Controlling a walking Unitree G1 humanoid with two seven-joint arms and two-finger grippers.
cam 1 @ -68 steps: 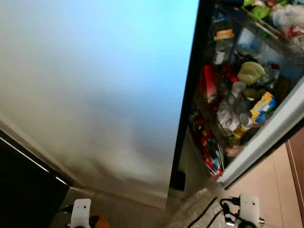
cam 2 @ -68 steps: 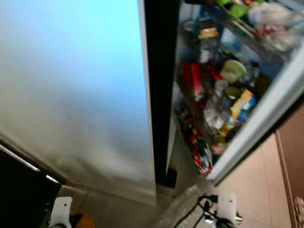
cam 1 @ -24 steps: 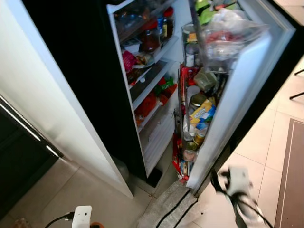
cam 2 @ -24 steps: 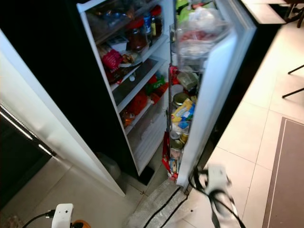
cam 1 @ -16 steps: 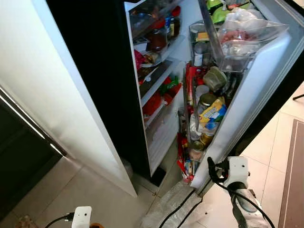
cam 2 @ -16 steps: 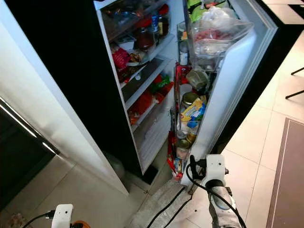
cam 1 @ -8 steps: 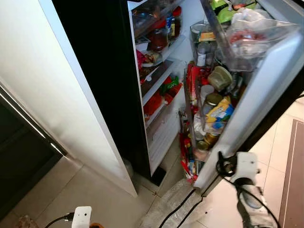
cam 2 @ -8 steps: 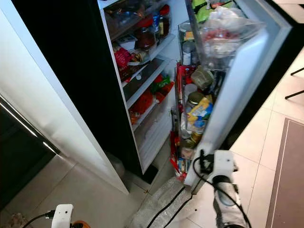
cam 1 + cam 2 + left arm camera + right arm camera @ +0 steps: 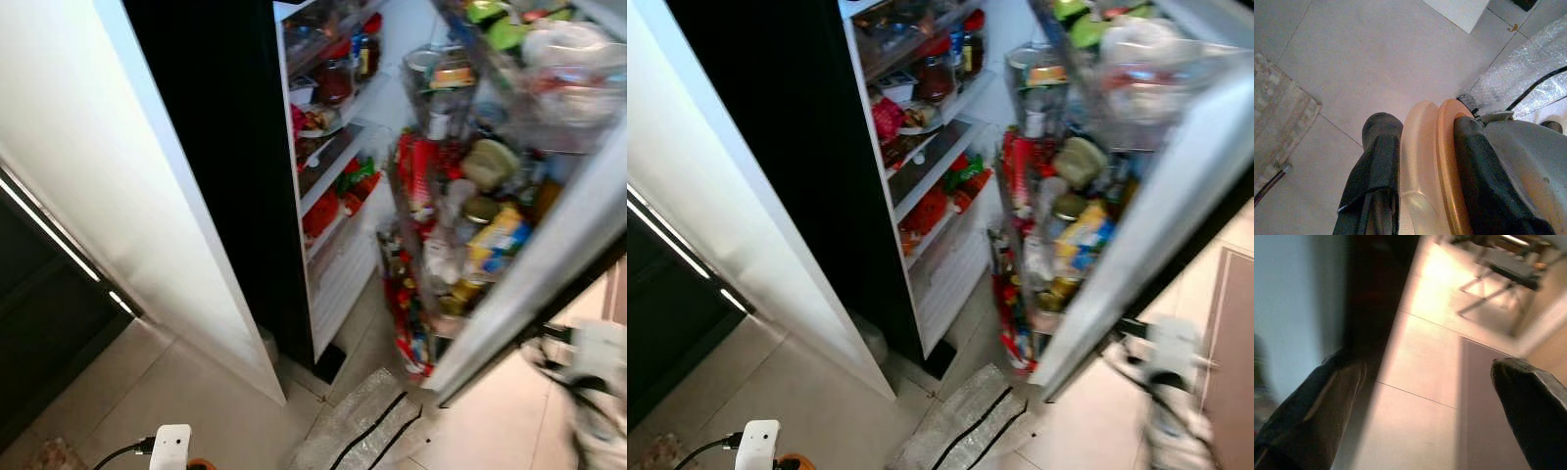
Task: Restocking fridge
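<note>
The fridge stands open with packed shelves (image 9: 328, 147) holding jars, bottles and red packets. Its door (image 9: 549, 264) swings out to the right, its racks (image 9: 460, 225) crowded with jars, tins, packets and bags. My right arm (image 9: 588, 367), blurred, is low beside the door's outer edge. My right gripper (image 9: 1427, 364) is open, with the door's edge beside one finger and bare floor between the two. My left gripper (image 9: 1425, 125) hangs low over the floor, shut on a rounded orange and cream object (image 9: 1430, 166). The left wrist (image 9: 169, 446) shows at the bottom edge.
A tall white panel (image 9: 118, 176) stands left of the fridge opening, with a dark cabinet (image 9: 39, 323) beyond it. A silvery mat with black cables (image 9: 362, 431) lies on the tiled floor below the door. A brown rug (image 9: 1227, 323) lies at the right.
My right arm has moved to the right along with the door's outer edge, and both are now blurred. The door stands further right. The left arm has moved a little.
</note>
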